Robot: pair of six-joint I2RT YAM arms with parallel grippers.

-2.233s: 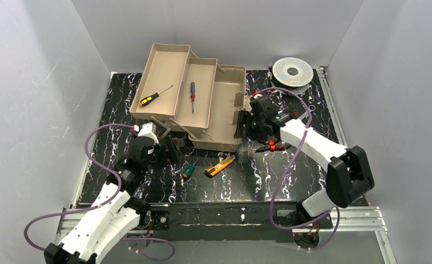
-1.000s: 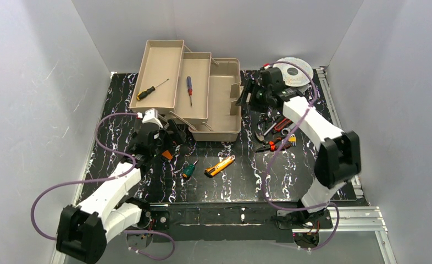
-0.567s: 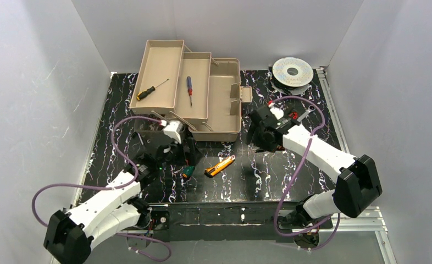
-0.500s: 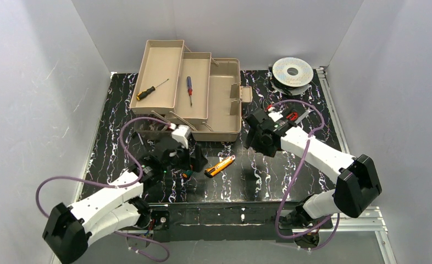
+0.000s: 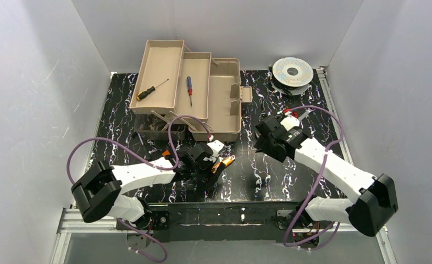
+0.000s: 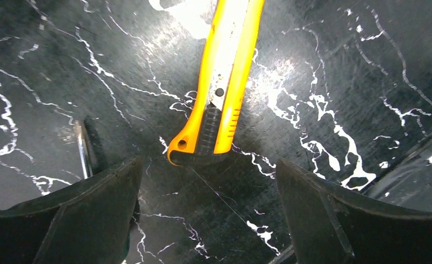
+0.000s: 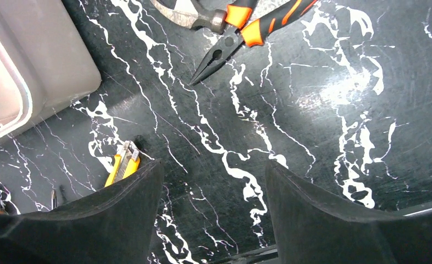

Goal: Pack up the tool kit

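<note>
The beige toolbox stands open at the back, its trays folded out to the left. A yellow-handled screwdriver lies in the far tray and a blue-handled one in the middle tray. The yellow knife lies flat on the black table. My left gripper is open and low just short of the knife's butt end, and it covers part of the knife from above. My right gripper is open and empty over bare table. Orange-handled pliers lie beyond it.
The round silver spool sits at the back right. A thin metal shaft lies beside my left finger. The toolbox's corner and the knife's tip show left of my right gripper. Grey walls enclose the table.
My left gripper has swung right and come down at the yellow knife. My right gripper has drawn back from the toolbox toward the front right. The toolbox was pushed back earlier and now stays still.
</note>
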